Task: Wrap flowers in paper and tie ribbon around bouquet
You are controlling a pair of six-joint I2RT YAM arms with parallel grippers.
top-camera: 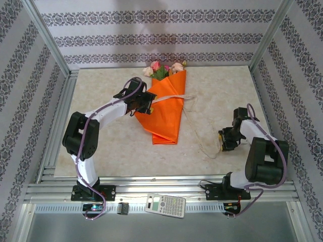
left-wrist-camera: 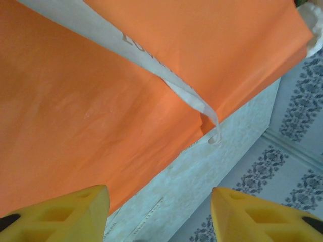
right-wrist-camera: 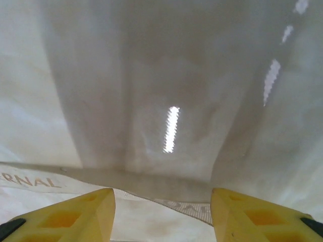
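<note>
The bouquet lies on the table with its orange paper (top-camera: 164, 113) rolled into a cone and the narrow end toward me. The flowers (top-camera: 162, 68), pink and cream rose heads, show at the far wide end. A pale printed ribbon (top-camera: 169, 98) crosses the cone and trails down the table to the right (top-camera: 202, 146). My left gripper (top-camera: 147, 103) is open at the cone's left edge. Seen from the left wrist, its jaws (left-wrist-camera: 159, 201) stand apart over the paper (left-wrist-camera: 91, 111), with the ribbon (left-wrist-camera: 151, 60) ahead. My right gripper (top-camera: 225, 141) is open, and the ribbon (right-wrist-camera: 186, 205) lies on the table between its jaws (right-wrist-camera: 162, 201).
A calculator (top-camera: 165, 205) and a small black part (top-camera: 122, 207) rest on the front rail between the arm bases. Patterned walls and aluminium posts (top-camera: 50, 40) close in the table (top-camera: 101, 151) on three sides.
</note>
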